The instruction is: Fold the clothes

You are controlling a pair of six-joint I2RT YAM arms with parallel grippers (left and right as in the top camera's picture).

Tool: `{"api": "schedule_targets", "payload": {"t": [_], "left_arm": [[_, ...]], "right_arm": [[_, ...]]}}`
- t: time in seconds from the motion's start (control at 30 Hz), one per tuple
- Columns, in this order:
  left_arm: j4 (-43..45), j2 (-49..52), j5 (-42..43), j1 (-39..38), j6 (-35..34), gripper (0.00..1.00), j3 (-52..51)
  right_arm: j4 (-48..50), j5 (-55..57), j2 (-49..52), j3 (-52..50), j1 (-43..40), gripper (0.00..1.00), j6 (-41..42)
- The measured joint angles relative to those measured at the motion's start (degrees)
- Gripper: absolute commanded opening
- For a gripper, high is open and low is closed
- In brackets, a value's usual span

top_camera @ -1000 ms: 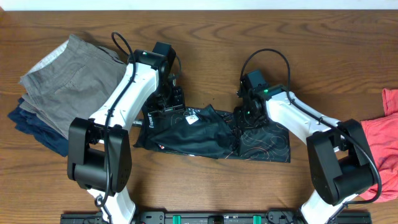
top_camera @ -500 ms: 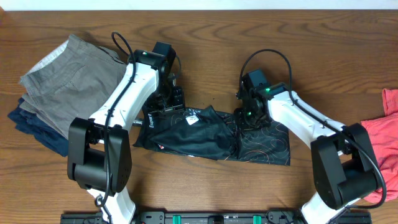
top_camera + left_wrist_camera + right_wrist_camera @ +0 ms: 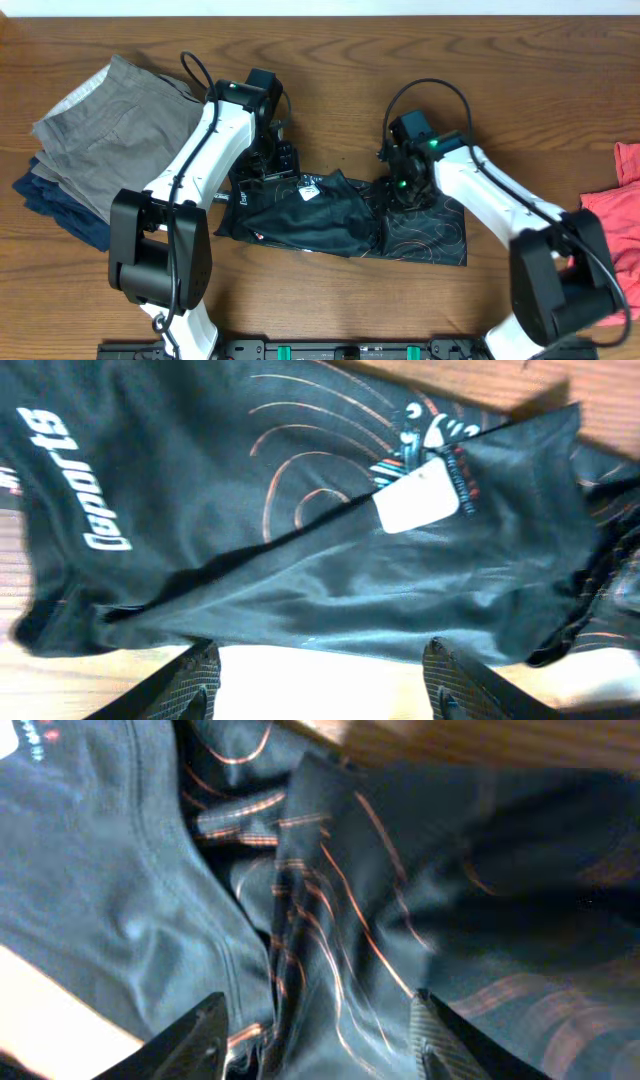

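Obs: jersey point(image 3: 320, 215) lies bunched mid-way along the bench point(image 3: 330, 60). Left tool point(image 3: 320, 672) gapes, empty; right tool point(image 3: 315, 1020) gapes above creases, holding nothing. My judgement: pinch one hem layer per side, spread flat first.

Overhead cam: fixed, looks straight down, table point(image 3: 330, 60) fills frame, arm bases at bottom edge. L wrist cam: close over jersey point(image 3: 300, 560), own fingers point(image 3: 190, 680) at bottom edge. R wrist cam: nearer still, blurred. All 3 share the jersey.
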Motion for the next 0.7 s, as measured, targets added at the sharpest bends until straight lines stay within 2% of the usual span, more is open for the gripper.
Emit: {"api": "schedule_targets", "payload": {"t": [0.07,0.17,0.33,0.47,0.7], "left_arm": [[0.04,0.02,-2.67,0.02,0.37,0.78,0.00],[0.74,0.02,-7.39,0.04,1.64,0.80,0.00],[1.73,0.02,-10.69,1.27,4.92,0.80,0.00],[2.21,0.02,-11.80,4.20,6.80,0.80,-0.68],[7.45,0.04,-12.66,9.75,10.32,0.81,-8.15]], "right_arm": [[-2.38,1.18,-2.71,1.84,-1.31,0.99,-0.04],[-5.05,1.95,-8.46,5.05,-4.68,0.99,-0.83],[-9.70,2.54,-15.39,6.34,-7.54,0.99,-1.49],[-12.94,3.93,-15.65,6.32,-8.26,0.99,-1.99],[-13.57,6.47,-15.58,6.25,-8.48,0.99,-2.12]]}}
